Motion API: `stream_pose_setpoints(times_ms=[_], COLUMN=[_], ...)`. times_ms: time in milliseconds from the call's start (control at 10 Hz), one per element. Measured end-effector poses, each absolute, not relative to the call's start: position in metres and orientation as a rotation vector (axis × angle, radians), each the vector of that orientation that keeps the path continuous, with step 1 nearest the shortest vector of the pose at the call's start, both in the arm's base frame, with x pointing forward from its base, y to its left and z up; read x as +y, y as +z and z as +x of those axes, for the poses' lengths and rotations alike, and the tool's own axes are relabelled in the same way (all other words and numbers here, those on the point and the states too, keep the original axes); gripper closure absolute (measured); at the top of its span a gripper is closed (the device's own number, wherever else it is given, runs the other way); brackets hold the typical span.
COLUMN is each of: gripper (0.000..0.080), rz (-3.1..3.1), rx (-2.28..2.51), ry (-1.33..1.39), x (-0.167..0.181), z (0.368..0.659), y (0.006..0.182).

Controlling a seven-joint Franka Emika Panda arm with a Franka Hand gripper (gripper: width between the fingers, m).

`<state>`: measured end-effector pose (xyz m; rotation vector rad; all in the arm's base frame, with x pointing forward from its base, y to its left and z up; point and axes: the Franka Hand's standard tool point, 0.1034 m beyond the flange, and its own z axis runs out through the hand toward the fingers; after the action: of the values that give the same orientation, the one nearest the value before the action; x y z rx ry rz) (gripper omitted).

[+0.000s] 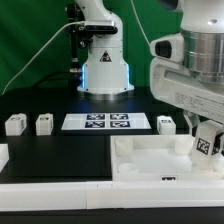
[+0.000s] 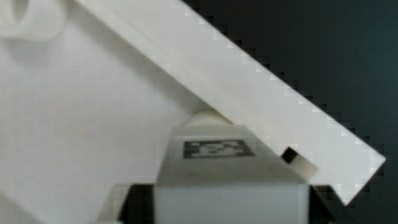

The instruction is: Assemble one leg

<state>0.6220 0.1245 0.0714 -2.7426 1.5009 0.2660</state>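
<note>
The black tabletop (image 1: 60, 160) fills the exterior view, with the arm's white base (image 1: 103, 62) standing at its far edge. The large white tray-like piece (image 1: 140, 166) with a raised rim lies toward the exterior view's right. In the wrist view its rim (image 2: 231, 70) runs as a slanted band across dark background. The marker board (image 1: 105, 122) lies flat in front of the base. The hand (image 1: 204, 149) hangs over the tray piece's near right corner, clenched on the leg (image 1: 206, 142), whose marker tag faces the camera. From the wrist, the leg (image 2: 221, 148) sits between the dark fingers (image 2: 128, 203), just beside the rim. A spare leg (image 1: 166, 123) stands just right of the board, two more legs (image 1: 15, 125) (image 1: 44, 124) to its left.
</note>
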Motion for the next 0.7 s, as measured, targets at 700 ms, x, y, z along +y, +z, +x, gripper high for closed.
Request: stream_pose_setpoints(times_ms=[700], gripper=[0.0269], rz=[-2.734], rx=[1.519], ry=[0.267], x=[0.1260], z=[0.6216], y=[0.0707])
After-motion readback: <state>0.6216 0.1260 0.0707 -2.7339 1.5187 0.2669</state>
